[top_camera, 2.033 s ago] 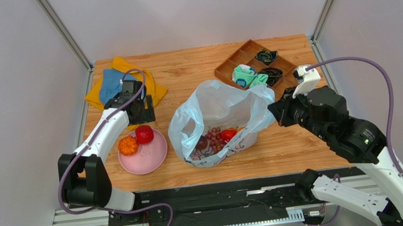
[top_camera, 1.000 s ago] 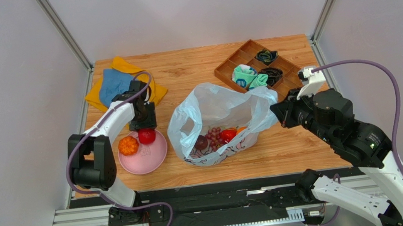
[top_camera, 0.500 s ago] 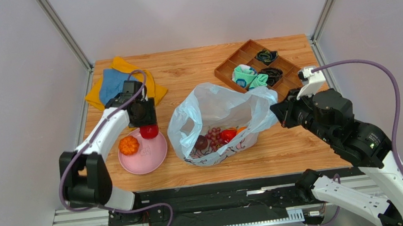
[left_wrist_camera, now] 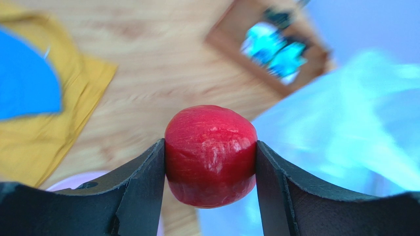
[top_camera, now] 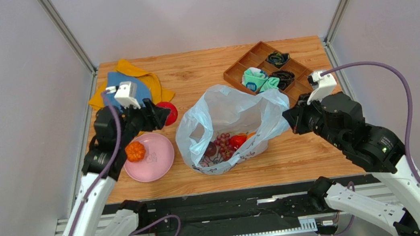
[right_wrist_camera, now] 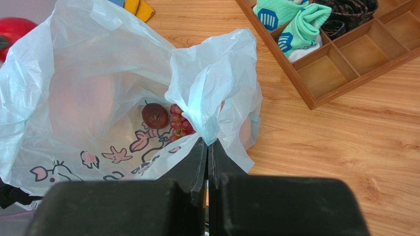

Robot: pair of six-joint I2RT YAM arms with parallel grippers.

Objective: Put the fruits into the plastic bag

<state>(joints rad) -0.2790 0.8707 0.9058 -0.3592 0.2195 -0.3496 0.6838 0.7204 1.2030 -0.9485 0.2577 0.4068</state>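
Sprawling open mid-table, the plastic bag [top_camera: 225, 122] has its right rim pinched flat in the right gripper [right_wrist_camera: 207, 143]; left of it sits the pink plate [top_camera: 160, 161], bearing an orange [top_camera: 134, 151]; the left gripper [top_camera: 159, 114] clamps a red apple [left_wrist_camera: 210, 155] just beside the bag's mouth; inside, folds half hide a second red fruit [top_camera: 237, 140], a plum [right_wrist_camera: 155, 115] and grapes [right_wrist_camera: 180, 123].
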